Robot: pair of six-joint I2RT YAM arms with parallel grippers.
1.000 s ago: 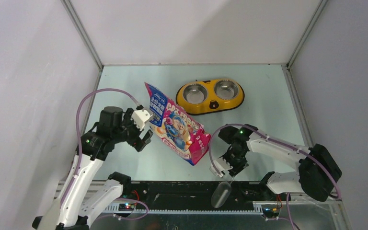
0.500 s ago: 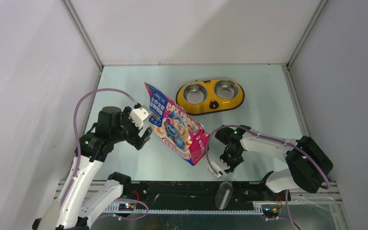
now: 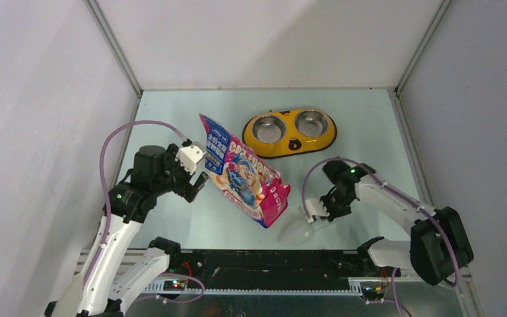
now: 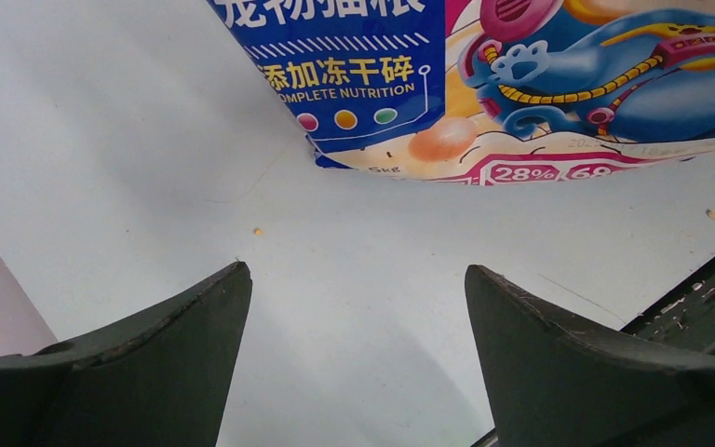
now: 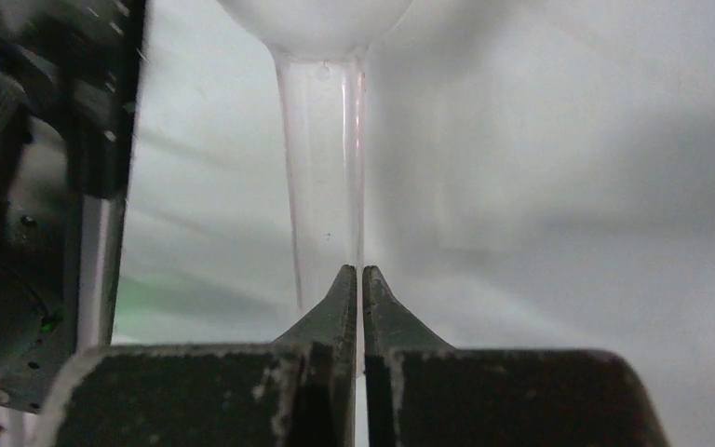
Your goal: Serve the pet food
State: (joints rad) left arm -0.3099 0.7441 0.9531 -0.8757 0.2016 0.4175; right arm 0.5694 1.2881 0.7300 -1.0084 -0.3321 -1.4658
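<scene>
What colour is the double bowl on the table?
The bowl is yellow, with steel cups; the top view shows it best.

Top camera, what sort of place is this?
Probably a lab robot cell: plain white walls enclose the table, left arm and right arm bolted at its edge, cat food bag and yellow double bowl staged.

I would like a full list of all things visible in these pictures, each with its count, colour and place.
cat food bag: one, pink and blue, middle of the table.
double bowl: one, yellow with two steel cups, behind the bag, to its right.
scoop: one, clear plastic, near edge, right of the bag.
crumbs: two, small, brownish, on the table by the bag's base.
table: one, pale grey-green.
left gripper: open, facing the bag, apart from it.
right gripper: shut by the scoop's handle, not holding it.
</scene>
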